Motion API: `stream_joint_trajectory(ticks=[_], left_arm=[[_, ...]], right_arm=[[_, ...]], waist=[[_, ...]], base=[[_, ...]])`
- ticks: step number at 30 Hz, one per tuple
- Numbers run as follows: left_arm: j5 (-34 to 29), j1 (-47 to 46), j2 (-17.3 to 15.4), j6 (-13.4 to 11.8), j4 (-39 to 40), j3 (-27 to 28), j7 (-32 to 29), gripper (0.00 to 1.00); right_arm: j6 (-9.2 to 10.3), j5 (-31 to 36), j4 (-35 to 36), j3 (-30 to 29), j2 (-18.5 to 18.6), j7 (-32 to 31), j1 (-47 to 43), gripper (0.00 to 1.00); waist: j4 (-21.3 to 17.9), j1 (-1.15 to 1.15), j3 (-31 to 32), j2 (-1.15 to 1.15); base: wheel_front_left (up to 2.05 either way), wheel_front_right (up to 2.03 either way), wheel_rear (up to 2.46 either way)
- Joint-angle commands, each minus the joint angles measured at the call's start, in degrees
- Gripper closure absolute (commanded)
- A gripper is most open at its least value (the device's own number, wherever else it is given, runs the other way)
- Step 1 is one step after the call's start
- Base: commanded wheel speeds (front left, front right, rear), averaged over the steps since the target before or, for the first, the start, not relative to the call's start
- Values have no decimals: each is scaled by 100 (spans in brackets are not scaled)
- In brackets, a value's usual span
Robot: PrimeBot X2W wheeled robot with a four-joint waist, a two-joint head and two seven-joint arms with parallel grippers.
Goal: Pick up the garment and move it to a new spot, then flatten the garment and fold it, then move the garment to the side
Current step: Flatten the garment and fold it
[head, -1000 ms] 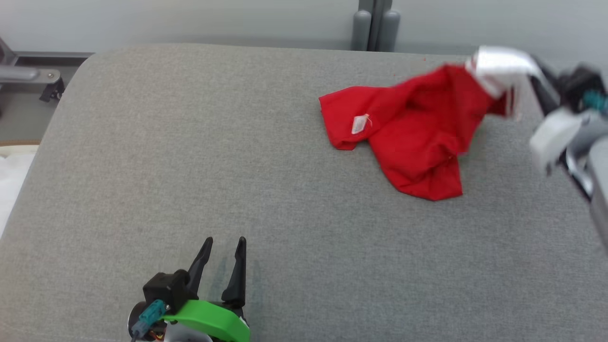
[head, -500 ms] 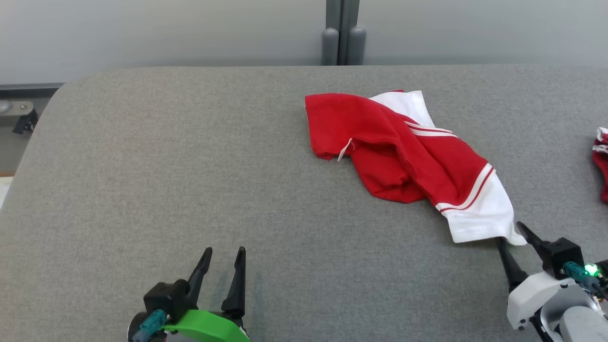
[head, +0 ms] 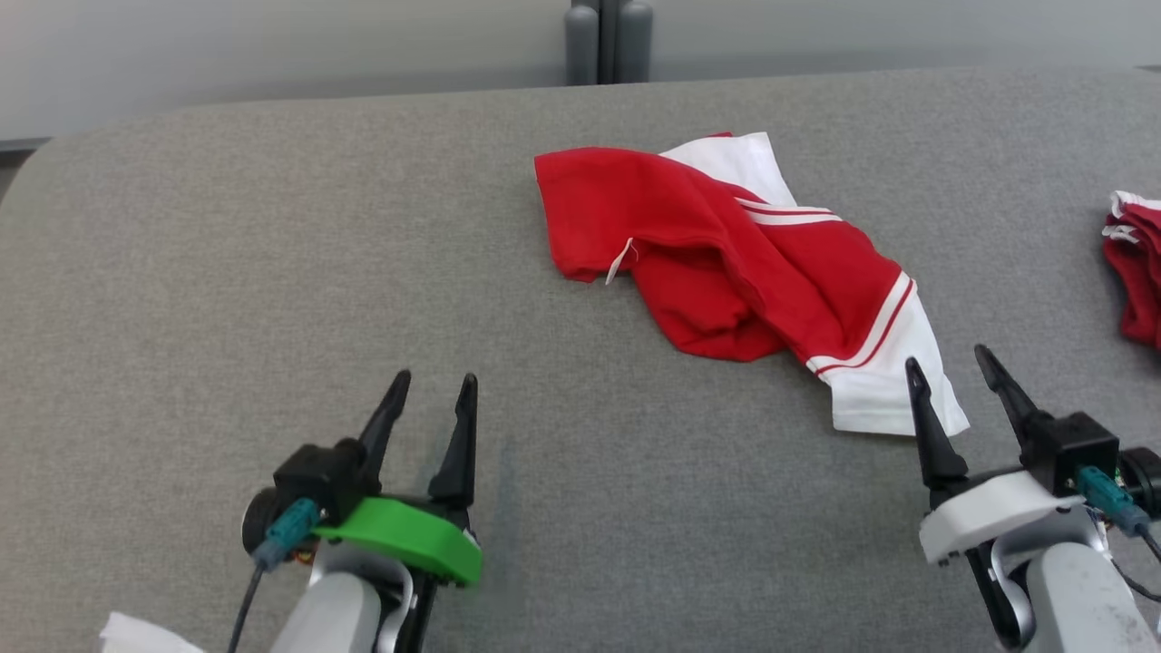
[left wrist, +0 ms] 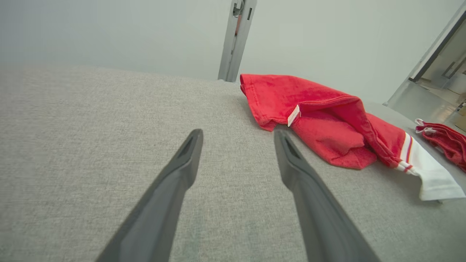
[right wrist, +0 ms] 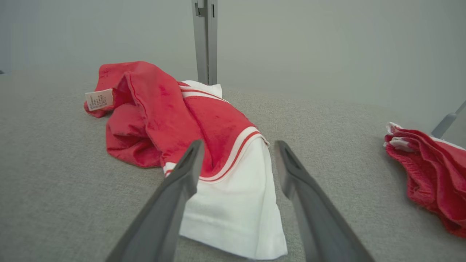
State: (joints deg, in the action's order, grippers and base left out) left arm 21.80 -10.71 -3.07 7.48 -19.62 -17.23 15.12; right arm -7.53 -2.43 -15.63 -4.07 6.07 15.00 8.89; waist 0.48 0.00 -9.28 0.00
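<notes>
- Grey pad (head: 272, 227): carries the garment (head: 707, 236).
- Garment: crumpled, red, with white striped hems; label (head: 619, 263) exposed.
- Red cloth (head: 1134, 272): well apart, right of garment.
- Right gripper (head: 948, 356): jaws spread, empty, just beside garment's near white hem.
- Left gripper (head: 436, 375): jaws spread, empty, well apart, left of garment.

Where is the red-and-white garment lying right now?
In the head view the garment lies crumpled right of centre on the grey surface, its white end by the open right gripper, left of a second red pile.

Green left collar (head: 408, 540), white right collar (head: 993, 512), dark tapered jaws
</notes>
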Motion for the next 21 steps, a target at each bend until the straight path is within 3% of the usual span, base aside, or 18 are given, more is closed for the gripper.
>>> stream_joint_trajectory(ticks=[1, 11, 21], left_arm=[[-28, -312, -72, 1, -35, -21, 1, 0], [114, -1783, -345, 1, -773, -513, 2, 0], [281, -2813, -554, 1, -1944, -439, 1, 0]], right_arm=[[9, 9, 82, -2, -59, 23, 135, 0], [9, 23, 294, 176, -289, 23, 781, 0], [9, -233, 477, 328, -316, 23, 975, 0]], waist=[[-314, 0, -380, 0], [-1053, 0, -1176, 0], [-1548, 0, -1679, 0]], base=[[0, 0, 0], [0, 0, 0], [0, 0, 0]])
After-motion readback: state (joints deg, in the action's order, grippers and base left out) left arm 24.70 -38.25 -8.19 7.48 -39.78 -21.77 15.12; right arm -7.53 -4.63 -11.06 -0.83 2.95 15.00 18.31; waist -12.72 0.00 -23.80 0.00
